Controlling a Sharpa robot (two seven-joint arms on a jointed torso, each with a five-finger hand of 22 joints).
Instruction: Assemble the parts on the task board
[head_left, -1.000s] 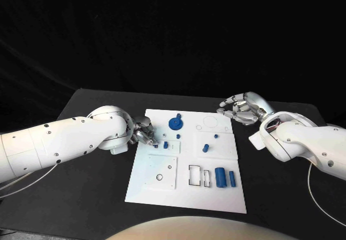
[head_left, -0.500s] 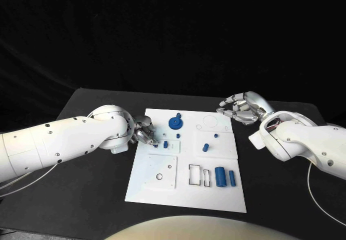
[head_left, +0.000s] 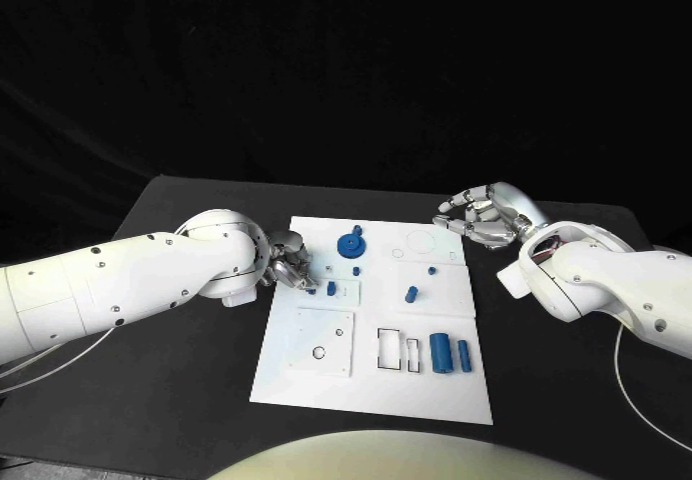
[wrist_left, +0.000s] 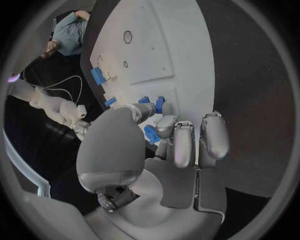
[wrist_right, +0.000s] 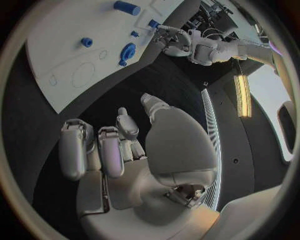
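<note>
The left robot hand (head_left: 287, 265) is at the left edge of the white board (head_left: 320, 360) on the bench (head_left: 173, 400) and pinches a small blue part (wrist_left: 151, 134). The right robot hand (head_left: 480, 217) hangs beside the board's far right corner, fingers curled, holding nothing.

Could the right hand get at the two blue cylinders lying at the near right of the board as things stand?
Probably yes. The right hand hovers with nothing in it off the board's far right corner, and nothing lies between it and the blue cylinders.
</note>
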